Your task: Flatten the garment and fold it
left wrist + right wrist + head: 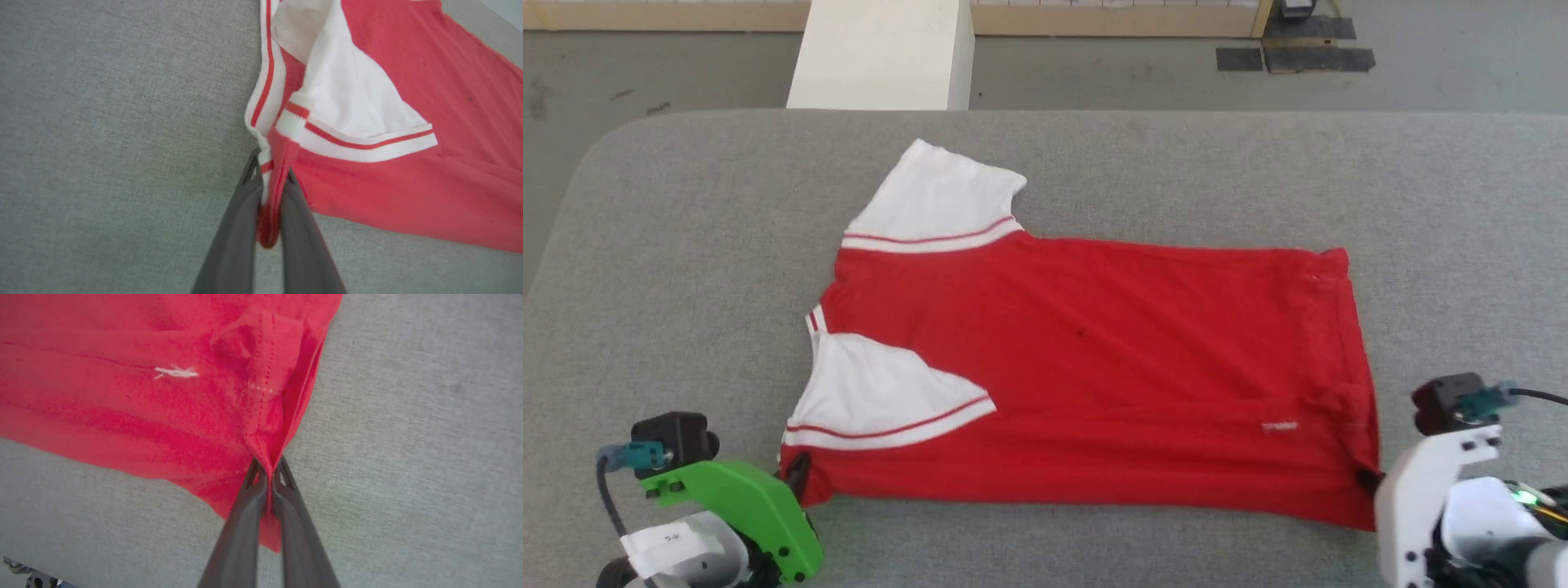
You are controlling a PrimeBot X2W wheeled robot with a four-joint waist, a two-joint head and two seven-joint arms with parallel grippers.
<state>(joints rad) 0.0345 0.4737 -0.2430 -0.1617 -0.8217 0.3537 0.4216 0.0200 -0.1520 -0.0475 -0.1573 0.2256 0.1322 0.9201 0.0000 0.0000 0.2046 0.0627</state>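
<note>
Left gripper (796,478), green-cased, is clamped on the garment (1094,359) at its near left corner. Up close from that wrist, red cloth and striped trim (264,163) bunch between the dark fingers (241,220). Right gripper (1364,476) pinches the near right hem corner, and its wrist camera picks out hem stitching (265,375) and a small white mark (176,371). From the head, the red jersey lies spread on the grey table (686,245), white sleeves (935,200) at its left end.
</note>
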